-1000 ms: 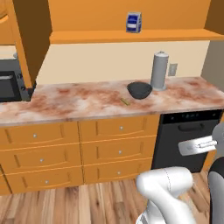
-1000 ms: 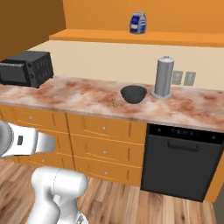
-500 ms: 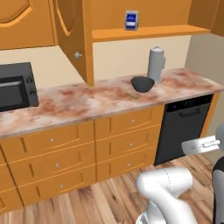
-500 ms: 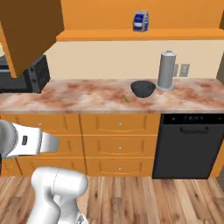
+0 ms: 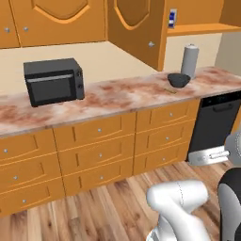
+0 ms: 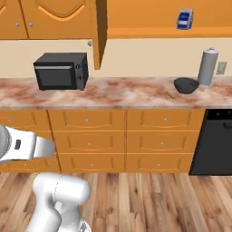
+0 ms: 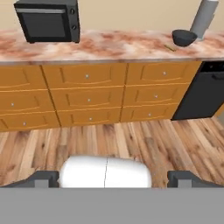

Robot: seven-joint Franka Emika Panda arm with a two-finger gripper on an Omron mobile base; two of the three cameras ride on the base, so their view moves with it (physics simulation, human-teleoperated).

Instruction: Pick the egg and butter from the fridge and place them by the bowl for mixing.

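My left base view looks from behind my arm, rightward along the marbled counter (image 5: 117,96). My right base view faces that counter (image 6: 113,93) squarely, well back. My hand view looks forward over the wood floor (image 7: 109,140). All three share the black microwave (image 5: 53,81), the bowl (image 6: 186,85) and the drawer fronts (image 7: 87,94).

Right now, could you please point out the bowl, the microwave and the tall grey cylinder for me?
bowl (image 6: 186,85): right base view, on its dark outer wall.
microwave (image 6: 56,77): right base view, on its door.
tall grey cylinder (image 6: 207,68): right base view, mid-body.
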